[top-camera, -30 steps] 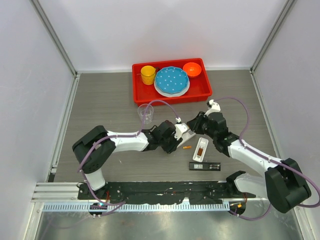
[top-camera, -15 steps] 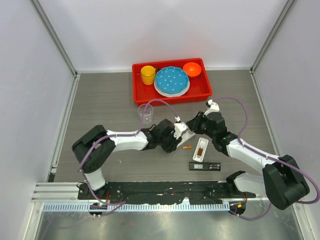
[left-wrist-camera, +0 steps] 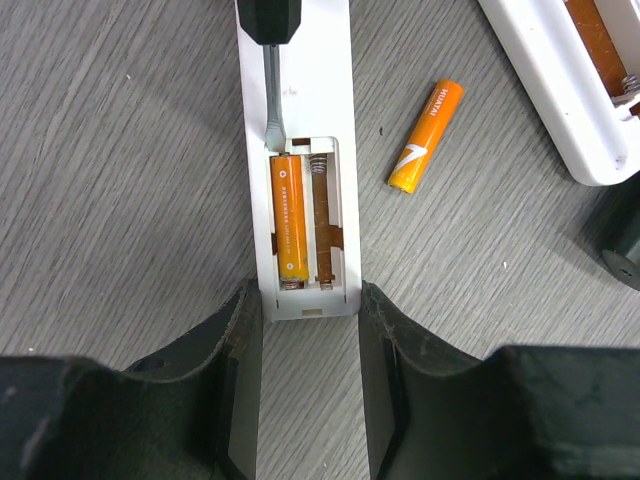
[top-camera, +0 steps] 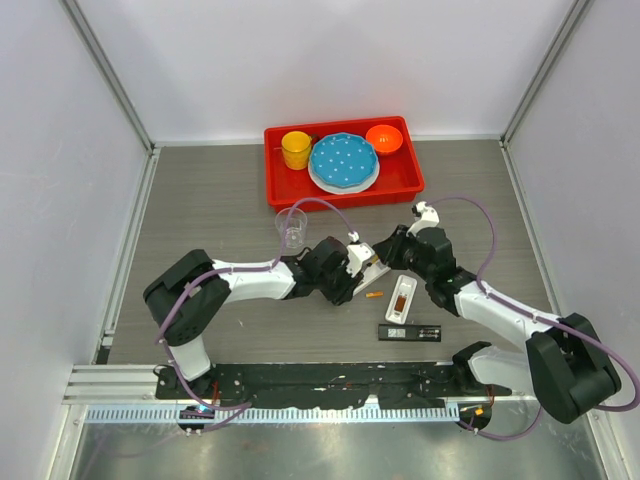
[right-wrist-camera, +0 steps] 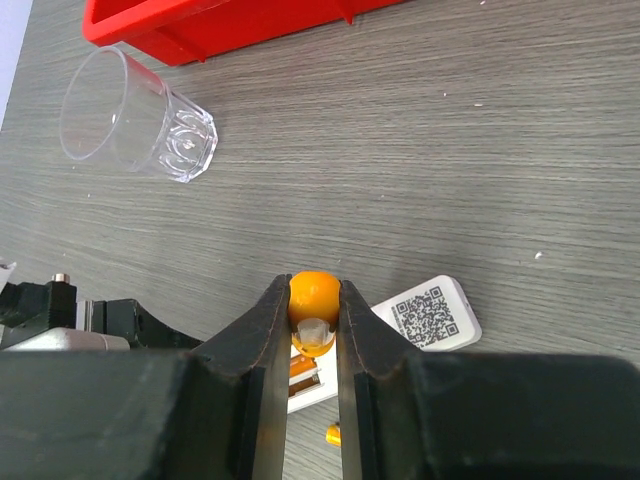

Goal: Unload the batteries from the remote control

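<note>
Left pincer [left-wrist-camera: 310, 312] is clenched across the near end of the white remote [left-wrist-camera: 322, 90], which lies flat on the table [left-wrist-camera: 120, 150]. One orange battery [left-wrist-camera: 285, 220] sits in the left slot of the open bay; the right slot is bare. A screwdriver [left-wrist-camera: 272, 100] tip rests at that battery's far end. A loose battery [left-wrist-camera: 426, 136] lies near the remote. Right pincer [right-wrist-camera: 313, 312] grips the screwdriver's orange handle. Pry too sharply and I'd expect the battery to spring out and roll, or the blade to skid off.
</note>
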You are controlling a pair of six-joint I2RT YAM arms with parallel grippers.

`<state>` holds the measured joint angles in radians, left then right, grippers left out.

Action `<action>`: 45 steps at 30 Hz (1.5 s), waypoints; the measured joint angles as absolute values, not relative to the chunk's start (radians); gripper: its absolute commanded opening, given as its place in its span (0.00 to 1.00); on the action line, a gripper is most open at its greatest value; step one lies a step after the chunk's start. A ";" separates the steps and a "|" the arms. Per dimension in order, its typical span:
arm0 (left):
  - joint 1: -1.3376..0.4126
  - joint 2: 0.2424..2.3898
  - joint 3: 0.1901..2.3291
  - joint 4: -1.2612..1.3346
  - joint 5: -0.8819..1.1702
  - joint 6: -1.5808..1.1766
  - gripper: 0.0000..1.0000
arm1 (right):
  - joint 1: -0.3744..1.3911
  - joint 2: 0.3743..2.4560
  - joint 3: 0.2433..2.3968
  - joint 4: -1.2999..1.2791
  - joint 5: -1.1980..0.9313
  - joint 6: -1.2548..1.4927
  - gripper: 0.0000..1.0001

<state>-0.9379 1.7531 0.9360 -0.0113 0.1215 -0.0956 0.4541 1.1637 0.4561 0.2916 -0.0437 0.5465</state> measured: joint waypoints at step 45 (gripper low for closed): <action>-0.927 1.752 0.939 -0.023 0.124 -0.098 0.00 | 0.432 1.126 0.419 0.394 -0.244 0.748 0.01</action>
